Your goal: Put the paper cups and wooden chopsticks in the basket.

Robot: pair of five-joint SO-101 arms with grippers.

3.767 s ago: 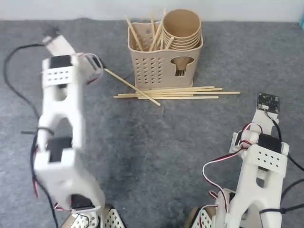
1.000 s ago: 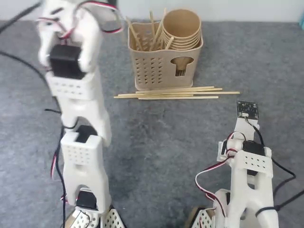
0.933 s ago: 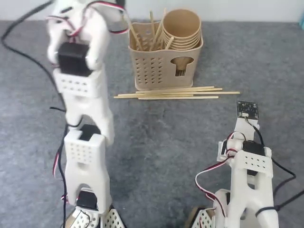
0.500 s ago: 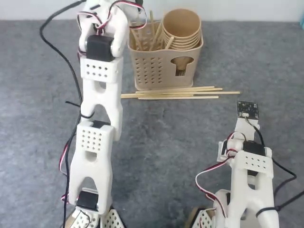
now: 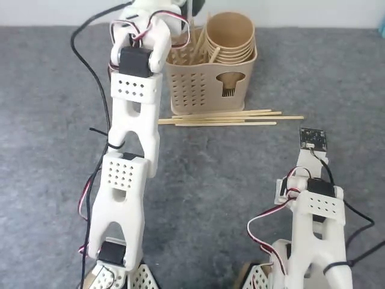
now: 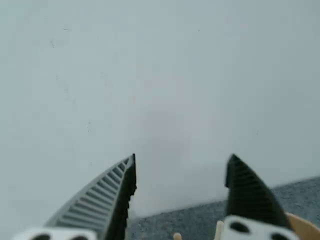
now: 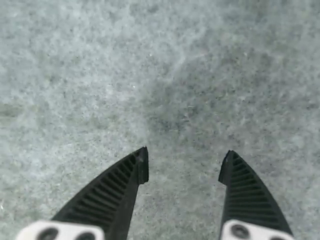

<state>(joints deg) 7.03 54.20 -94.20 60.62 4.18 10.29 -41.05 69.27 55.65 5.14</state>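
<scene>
A beige perforated basket [image 5: 198, 90] stands at the back of the table. A stack of paper cups [image 5: 230, 30] sits in its right half, and several wooden chopsticks [image 5: 194, 51] lean in its left half. More chopsticks [image 5: 222, 119] lie side by side on the carpet just in front of it. My left arm [image 5: 135, 90] stretches up to the basket's back left corner. My left gripper [image 6: 181, 162] is open and empty, facing the white wall, with chopstick tips [image 6: 176, 236] just under it. My right gripper [image 7: 186, 152] is open over bare grey carpet at the front right.
Grey carpet [image 5: 240, 180] covers the table, and a white wall runs along the back edge. My right arm [image 5: 316, 211] is folded back near the front right corner. Cables trail along the left arm.
The left arm has swung from the table's left side to the basket's back left corner. The slanted chopstick seen earlier left of the basket is gone from the carpet. The right arm has drawn back a little.
</scene>
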